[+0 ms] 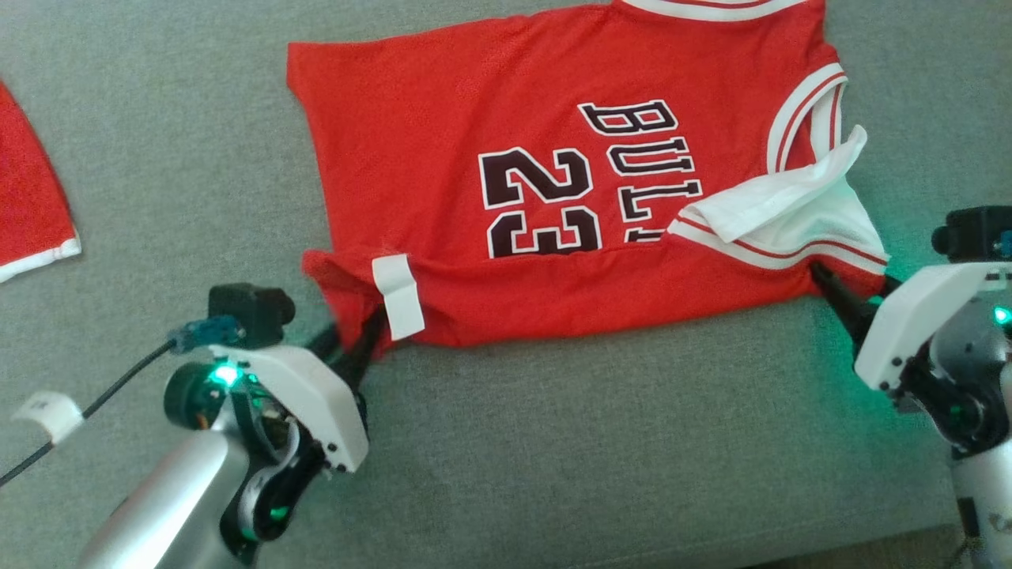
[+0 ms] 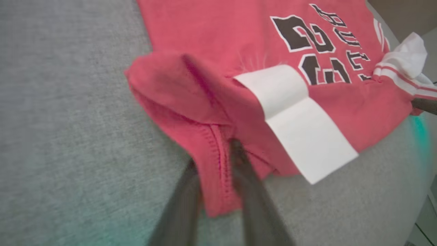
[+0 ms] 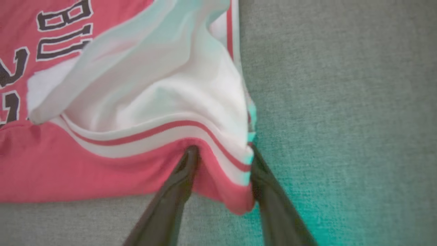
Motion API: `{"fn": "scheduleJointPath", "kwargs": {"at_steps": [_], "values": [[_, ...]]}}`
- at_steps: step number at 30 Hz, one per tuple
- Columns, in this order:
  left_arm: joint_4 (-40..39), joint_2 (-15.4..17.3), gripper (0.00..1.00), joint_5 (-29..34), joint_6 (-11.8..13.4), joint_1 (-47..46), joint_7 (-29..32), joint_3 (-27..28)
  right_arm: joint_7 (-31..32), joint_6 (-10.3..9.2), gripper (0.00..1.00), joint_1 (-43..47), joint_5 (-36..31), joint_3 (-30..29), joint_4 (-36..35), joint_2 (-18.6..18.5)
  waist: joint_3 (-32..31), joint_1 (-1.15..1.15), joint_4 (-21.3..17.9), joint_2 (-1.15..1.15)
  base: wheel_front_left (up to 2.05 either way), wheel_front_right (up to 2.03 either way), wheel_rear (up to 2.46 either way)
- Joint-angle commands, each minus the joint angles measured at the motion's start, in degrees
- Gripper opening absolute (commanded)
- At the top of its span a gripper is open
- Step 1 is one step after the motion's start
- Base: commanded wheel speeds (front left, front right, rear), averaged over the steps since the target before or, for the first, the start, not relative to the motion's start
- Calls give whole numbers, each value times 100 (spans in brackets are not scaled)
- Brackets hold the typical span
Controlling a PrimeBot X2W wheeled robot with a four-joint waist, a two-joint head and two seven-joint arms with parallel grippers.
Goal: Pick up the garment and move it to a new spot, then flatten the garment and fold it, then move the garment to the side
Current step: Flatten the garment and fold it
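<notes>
Grey upholstered surface point(image 1: 553, 442), red number 23 jersey point(image 1: 443, 158) lying folded across its middle, left claw point(image 2: 213, 153) jaws apart astride the near hem corner, right claw point(image 3: 222, 150) jaws wide astride the white-trimmed armhole corner

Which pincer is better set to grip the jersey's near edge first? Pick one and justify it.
Left, narrowly. The left pincer has the hem of the jersey between closer-set fingers; the right pincer straddles a bulkier fold of armhole trim with wider jaws.

Grey fabric surface point(image 1: 553, 442), red white-edged cloth point(image 1: 28, 213) at left edge
</notes>
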Motion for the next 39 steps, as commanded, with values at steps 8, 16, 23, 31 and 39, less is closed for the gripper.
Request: {"fn": "scheduleJointPath", "kwargs": {"at_steps": [8, 16, 23, 31, 39], "values": [[-127, 18, 0, -579, -341, 76, 117, 182, 219, -4, 0, -48, 565, 108, -80, -278, -210, 0, 94, 0, 0, 0, 0], [-1085, 391, 0, -1057, -413, 566, 246, 428, 1010, -4, 0, 221, 988, -253, -571, -1288, -385, 0, 278, 0, 0, 0, 0], [-1530, 381, 0, -1105, -341, 1279, 201, 129, 1657, -4, 0, 1040, 1221, -423, -947, -1907, -427, 0, 457, 0, 0, 0, 0], [-1147, 100, 100, -919, -272, 1707, -239, -95, 1359, -4, 100, 1705, 887, -335, -1065, -1966, -528, 0, 525, 0, 0, 0, 0], [-1288, 439, 100, -600, 91, 1372, -496, 464, 763, -4, 100, 1097, 1003, -824, -1737, -2174, -308, 0, 535, 0, 0, 0, 0]]}}
